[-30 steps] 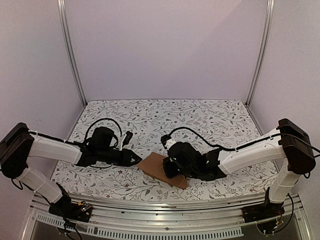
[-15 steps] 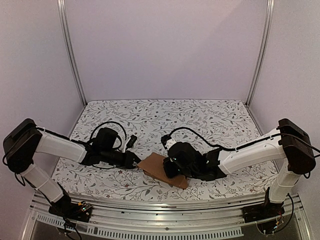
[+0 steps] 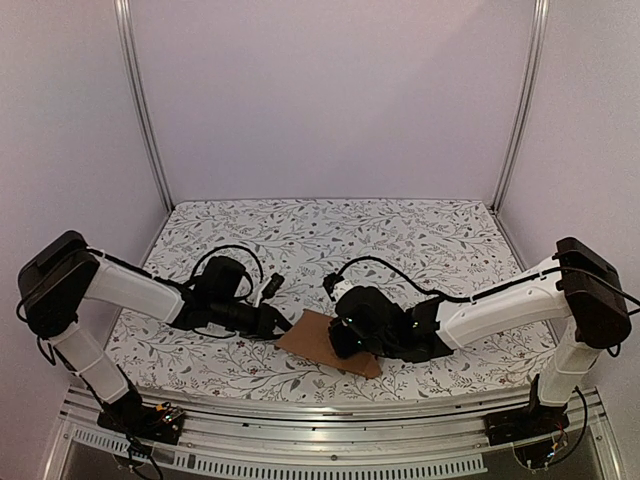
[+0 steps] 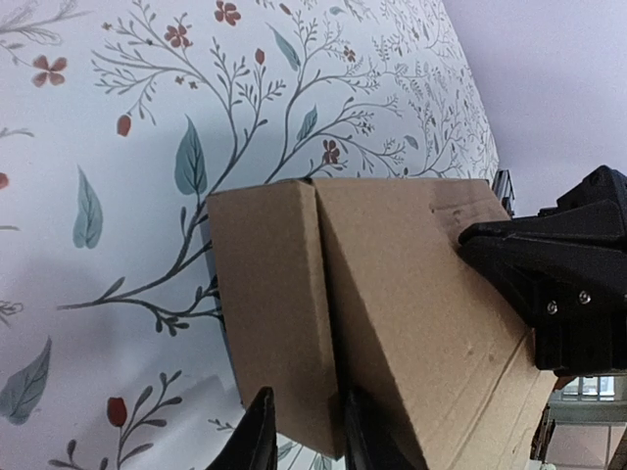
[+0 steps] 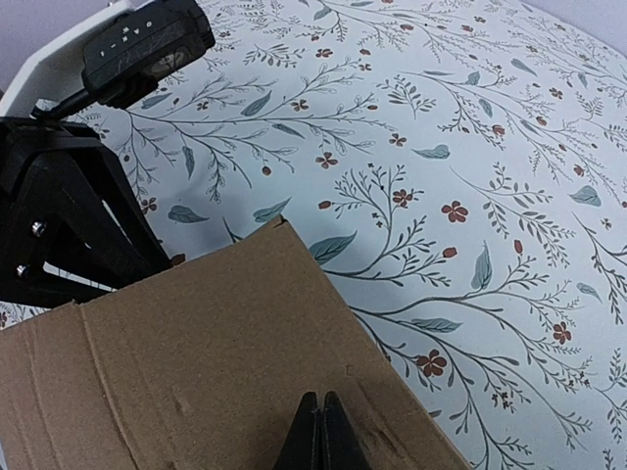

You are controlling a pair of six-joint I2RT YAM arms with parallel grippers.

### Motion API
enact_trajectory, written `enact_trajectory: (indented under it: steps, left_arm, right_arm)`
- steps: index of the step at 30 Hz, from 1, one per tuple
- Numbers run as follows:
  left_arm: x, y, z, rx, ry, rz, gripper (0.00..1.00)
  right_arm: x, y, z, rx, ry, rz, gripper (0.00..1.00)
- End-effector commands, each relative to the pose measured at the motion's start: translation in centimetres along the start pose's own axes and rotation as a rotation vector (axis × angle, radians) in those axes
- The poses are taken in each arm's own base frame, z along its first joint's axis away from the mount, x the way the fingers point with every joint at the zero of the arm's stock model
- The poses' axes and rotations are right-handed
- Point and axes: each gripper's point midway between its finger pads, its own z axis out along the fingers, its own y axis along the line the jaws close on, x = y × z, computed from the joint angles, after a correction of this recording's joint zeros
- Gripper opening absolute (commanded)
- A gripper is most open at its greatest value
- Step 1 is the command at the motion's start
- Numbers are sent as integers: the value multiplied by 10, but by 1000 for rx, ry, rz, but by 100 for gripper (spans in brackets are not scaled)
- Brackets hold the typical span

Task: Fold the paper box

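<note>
- The paper box (image 3: 325, 342) lies as a mostly flat brown sheet at the near middle of the flower-printed worktop (image 3: 300, 230). It sits between the two arms, and its long axis slants from far-left to near-right in the overhead view.
- In the left wrist view one narrow flap (image 4: 269, 323) at the sheet's left end is split from the main panel (image 4: 421, 323) by a crease. The shadow under the flap's outer edge suggests it is lifted a little off the worktop.
- The crease runs roughly in line with the left tool's reach, so folding the flap would mean swinging it sideways over the panel, toward the right arm.
- The left tool (image 3: 283, 325) is at that left end and is the nearer one to the flap. Its fingers (image 4: 257, 436) stand slightly apart with the flap's near edge between them, and they look to be pinching it.
- The right tool (image 3: 340, 340) comes in from the opposite side. Its fingers (image 5: 313, 431) are together, their tip resting on the main panel with nothing between them, seemingly pinning the sheet down.
- Judged from this, the fold hinges on the left tool carrying the flap across the crease, against a panel that the right tool anchors just beside it.
</note>
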Motion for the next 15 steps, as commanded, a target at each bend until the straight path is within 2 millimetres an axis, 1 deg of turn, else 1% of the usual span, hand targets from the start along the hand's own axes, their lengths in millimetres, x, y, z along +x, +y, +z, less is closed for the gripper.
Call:
enact_trajectory:
  steps: [1,6,9,13,15]
  left_arm:
    - [-3,-11,6,26,13,28,24]
    - [1,-1,7,-20,24,28,23]
    - [2,8,1,-90,35,41,23]
    - [-2,25,-17,-253,33,64,23]
    - [-7,27,-29,-314,17,87,24]
  right_arm:
    - [29,-12,4,46,81,-58,3]
    - [26,-12,2,47,71,-56,2]
    - [23,-12,0,46,65,-59,3]
    - [22,-12,-1,45,61,-62,2]
    - [22,-12,-1,46,62,-63,3]
